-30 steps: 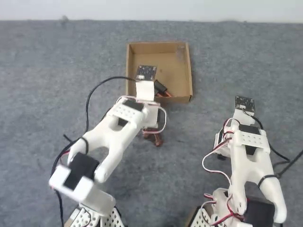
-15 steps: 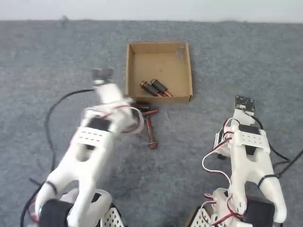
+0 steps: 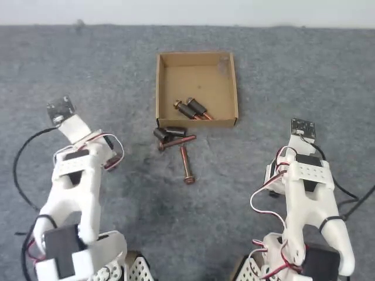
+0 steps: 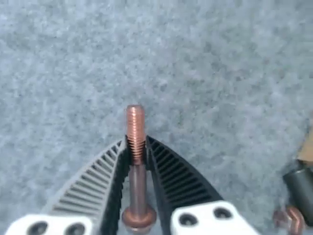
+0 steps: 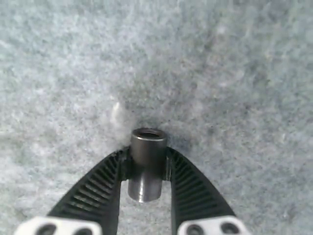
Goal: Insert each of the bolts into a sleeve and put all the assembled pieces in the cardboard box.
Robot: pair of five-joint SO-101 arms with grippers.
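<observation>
My left gripper [image 4: 135, 145] is shut on a copper bolt [image 4: 135, 122], whose threaded end sticks out past the fingertips over bare carpet. My right gripper [image 5: 146, 155] is shut on a black sleeve [image 5: 148, 143], bore facing outward. In the high view the left arm [image 3: 76, 167] is at the table's left and the right arm [image 3: 307, 175] at the right. The cardboard box [image 3: 167, 61] holds two assembled pieces [image 3: 191, 109]. In front of the box lie black sleeves [image 3: 169, 132] and two loose bolts [image 3: 179, 141] [image 3: 186, 165].
Grey carpet covers the table, with open room between the two arms. In the left wrist view a black sleeve [image 4: 299, 182] and a bolt head [image 4: 287, 218] lie off to one side. Cables trail from both arms.
The left arm has swung from above the box's front edge out to the table's left side, uncovering the sleeves and bolts. The right arm has stayed still.
</observation>
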